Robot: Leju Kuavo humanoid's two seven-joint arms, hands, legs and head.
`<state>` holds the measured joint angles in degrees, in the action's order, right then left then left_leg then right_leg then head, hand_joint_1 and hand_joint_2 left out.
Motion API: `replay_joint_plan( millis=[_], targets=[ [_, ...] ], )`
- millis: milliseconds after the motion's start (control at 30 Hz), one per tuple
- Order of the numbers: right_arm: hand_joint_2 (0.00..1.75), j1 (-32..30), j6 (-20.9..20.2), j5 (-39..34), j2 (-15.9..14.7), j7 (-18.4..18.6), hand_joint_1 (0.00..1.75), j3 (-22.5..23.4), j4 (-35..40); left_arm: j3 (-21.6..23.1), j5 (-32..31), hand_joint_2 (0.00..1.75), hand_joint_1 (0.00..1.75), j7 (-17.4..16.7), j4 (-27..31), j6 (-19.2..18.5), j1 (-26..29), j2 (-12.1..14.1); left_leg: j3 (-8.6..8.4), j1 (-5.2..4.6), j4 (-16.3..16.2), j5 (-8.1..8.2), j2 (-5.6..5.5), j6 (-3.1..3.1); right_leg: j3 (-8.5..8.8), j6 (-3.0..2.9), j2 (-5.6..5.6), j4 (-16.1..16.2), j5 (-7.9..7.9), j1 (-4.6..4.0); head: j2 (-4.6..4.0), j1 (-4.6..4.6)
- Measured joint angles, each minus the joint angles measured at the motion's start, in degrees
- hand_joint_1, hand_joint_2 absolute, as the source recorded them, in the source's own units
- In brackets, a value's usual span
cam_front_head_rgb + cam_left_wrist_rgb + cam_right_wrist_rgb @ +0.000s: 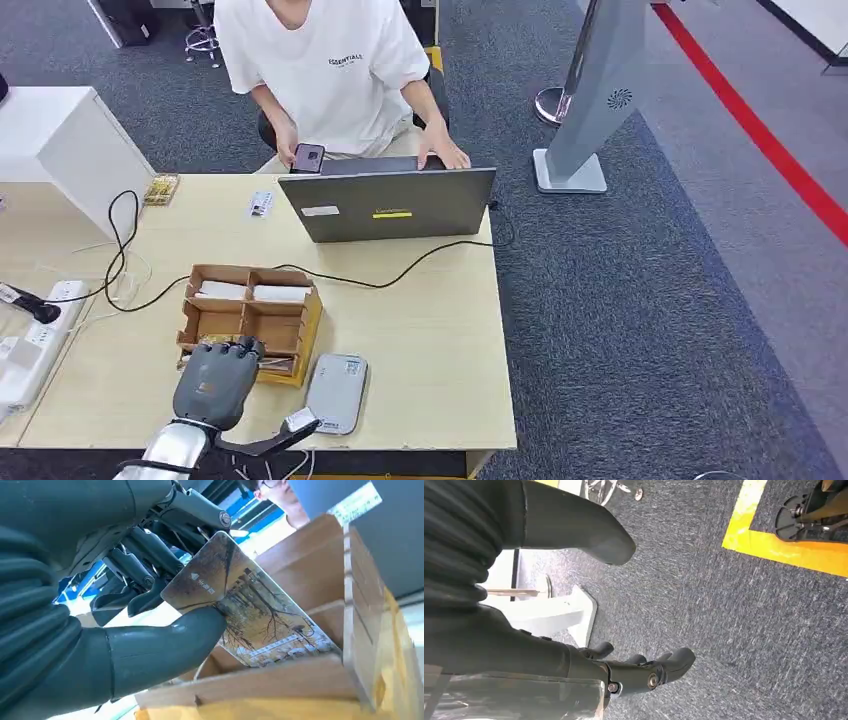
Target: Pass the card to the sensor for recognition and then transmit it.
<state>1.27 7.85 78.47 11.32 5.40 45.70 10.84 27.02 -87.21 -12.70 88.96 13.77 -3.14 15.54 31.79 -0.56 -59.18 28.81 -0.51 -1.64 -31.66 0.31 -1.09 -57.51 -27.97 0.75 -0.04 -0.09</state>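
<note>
Card (245, 612) is pinched between thumb and fingers of left hand (212, 380), its lower edge still inside the near compartment of the cardboard box (305, 335) on the table (430, 330). Grey sensor (336, 392) lies just beside the box. Right hand (574, 605) hangs over carpet, fingers apart, holding nothing.

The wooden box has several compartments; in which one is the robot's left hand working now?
The near-left compartment of the wooden box, closest to the robot. The left hand hangs over it, pinching a card. The two far compartments, nearer the laptop, hold white cards.
</note>
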Motion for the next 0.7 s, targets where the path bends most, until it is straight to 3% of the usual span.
replay_joint_plan(
  millis=[167, 267, 333, 433, 567, 700],
  targets=[
    [1.75, -0.02, 0.26, -0.15, 0.15, 0.15, 0.0, 0.26, 0.0, 0.37, 1.46, 1.75, 1.75, 0.3, 2.49, -8.75, -1.24, 0.8, 0.0, 0.01, 0.0, 0.0, 0.0, 0.0, -0.02, 0.0, 0.0, 0.0, 0.0, 0.0, 0.0, -0.02],
    [1.75, -0.01, 0.33, -0.35, 0.28, 0.46, 0.0, 1.09, 0.02, 2.1, 5.14, 1.75, 1.75, 1.31, 4.42, -14.98, -3.99, 3.55, 0.0, 0.06, 0.0, -0.04, -0.01, 0.05, -0.01, -0.02, 0.0, -0.01, 0.01, -0.01, 0.0, -0.02],
    [1.75, -0.07, 0.37, -0.42, 0.31, 0.68, 0.0, 1.49, 0.02, 3.04, 8.22, 1.75, 1.75, 2.17, 5.84, -18.87, -6.28, 6.37, 0.0, 0.08, 0.0, -0.05, 0.0, 0.06, -0.05, -0.07, -0.02, -0.02, 0.05, -0.02, 0.0, -0.04],
    [1.75, -0.17, 0.28, -0.28, 0.35, 1.2, 0.0, 2.08, 0.02, 4.74, 16.55, 1.75, 1.75, 5.18, 8.76, -27.83, -12.18, 11.64, 0.03, 0.12, -0.01, -0.15, -0.03, 0.19, -0.1, -0.09, 0.01, -0.04, 0.06, -0.06, 0.0, -0.04],
    [1.75, -0.24, 0.04, 0.09, 0.5, 1.62, 0.0, 2.97, 0.04, 7.48, 28.08, 1.75, 1.75, 6.99, 12.83, -38.63, -25.45, 18.28, 0.28, 0.18, -0.01, -0.32, -0.16, 0.23, -0.22, -0.22, 0.09, -0.08, 0.21, -0.09, 0.0, 0.09],
    [1.75, -0.29, 0.02, 0.24, 0.83, 1.64, 0.0, 3.65, 0.07, 10.25, 31.26, 1.75, 1.75, 5.18, 15.28, -40.13, -33.87, 22.08, 0.25, 0.12, -0.01, -0.32, -0.01, 0.23, -0.3, -0.23, -0.08, -0.1, 0.23, -0.08, 0.0, -0.02]
  ],
)
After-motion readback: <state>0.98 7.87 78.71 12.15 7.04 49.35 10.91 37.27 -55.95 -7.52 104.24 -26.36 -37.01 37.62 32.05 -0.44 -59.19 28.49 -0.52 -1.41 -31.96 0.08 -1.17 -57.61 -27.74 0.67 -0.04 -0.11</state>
